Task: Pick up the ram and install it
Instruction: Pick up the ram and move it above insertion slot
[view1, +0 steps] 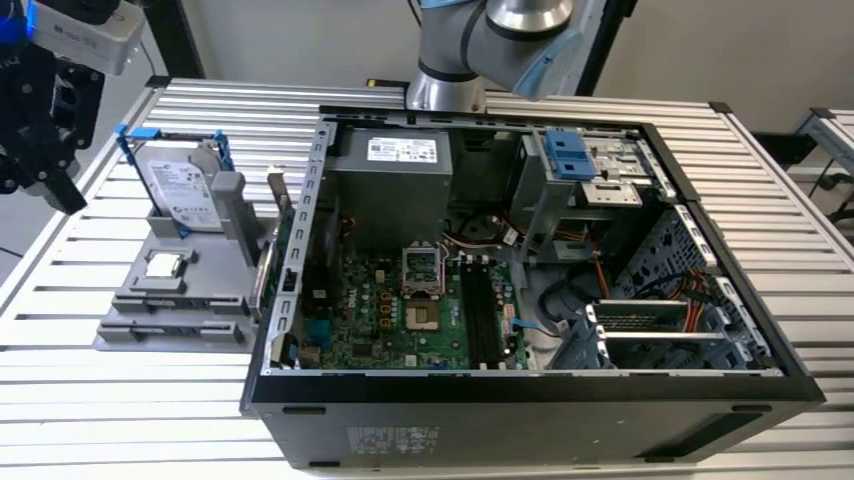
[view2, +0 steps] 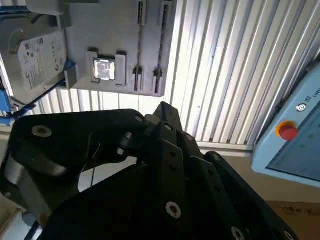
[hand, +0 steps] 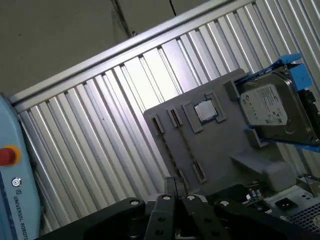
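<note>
Gripper (view1: 60, 190) hangs beside gray holder (view1: 174, 300), well apart; it is closed and holds nothing. Ram (view1: 276, 190) seemingly stands upright at holder's near edge. Square up over its top edge and grip mid-length.

White printed labels sit on the hard drive (view1: 180, 188) and the power supply (view1: 390, 190), but I cannot read their print. My blue control panel (hand: 14, 200) carries lettering.

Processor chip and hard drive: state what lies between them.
Only a bare strip of the gray holder, in the first wrist view, separates the processor chip from the hard drive.
</note>
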